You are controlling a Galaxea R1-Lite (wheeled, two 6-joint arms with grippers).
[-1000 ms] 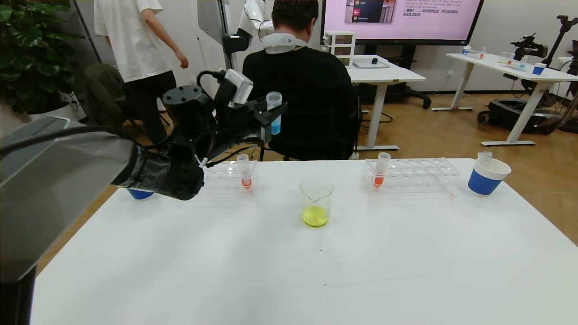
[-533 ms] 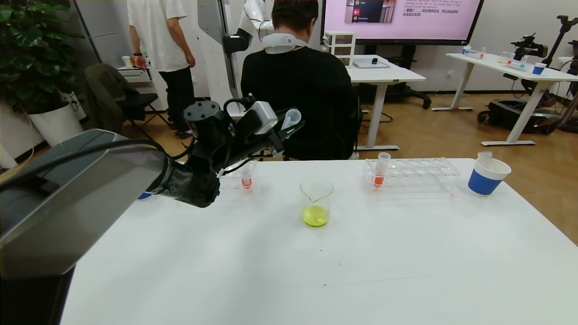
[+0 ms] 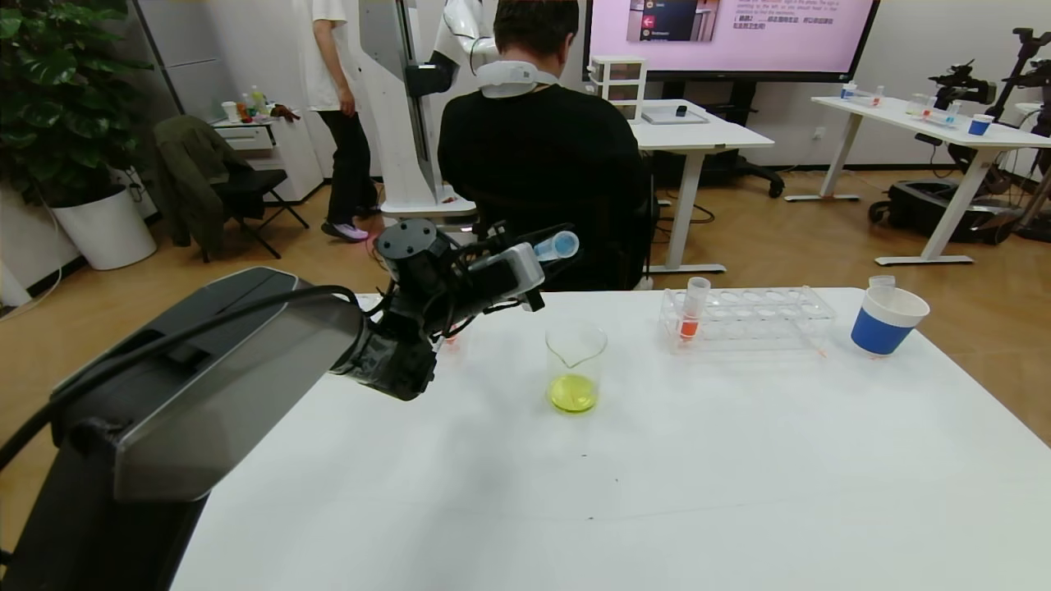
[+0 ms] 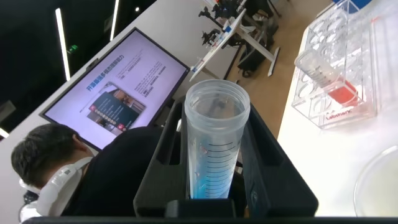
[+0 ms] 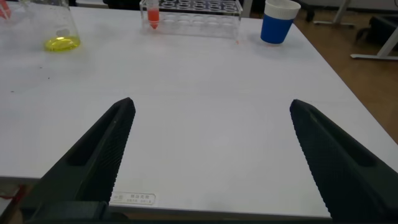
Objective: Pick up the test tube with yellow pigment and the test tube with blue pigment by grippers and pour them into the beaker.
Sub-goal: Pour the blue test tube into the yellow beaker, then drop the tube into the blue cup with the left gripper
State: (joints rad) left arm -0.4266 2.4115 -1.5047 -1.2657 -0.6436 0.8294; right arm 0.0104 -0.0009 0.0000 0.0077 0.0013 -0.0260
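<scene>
Head view hides much of the blue tube (image 3: pixel 557 245) behind the left gripper (image 3: pixel 542 250), clamped on it. Right gripper (image 5: pixel 208 155) spread wide, holding nothing.

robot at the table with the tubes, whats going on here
The left end effector is shut on the test tube with blue pigment, holding it tipped nearly level in the air, up and to the left of the beaker. The beaker stands mid-table and already holds yellow liquid; no blue has gone in. The right end effector hangs open over the near right of the table, idle. A tube of orange-red liquid stands in the clear rack beside a blue paper cup.
</scene>
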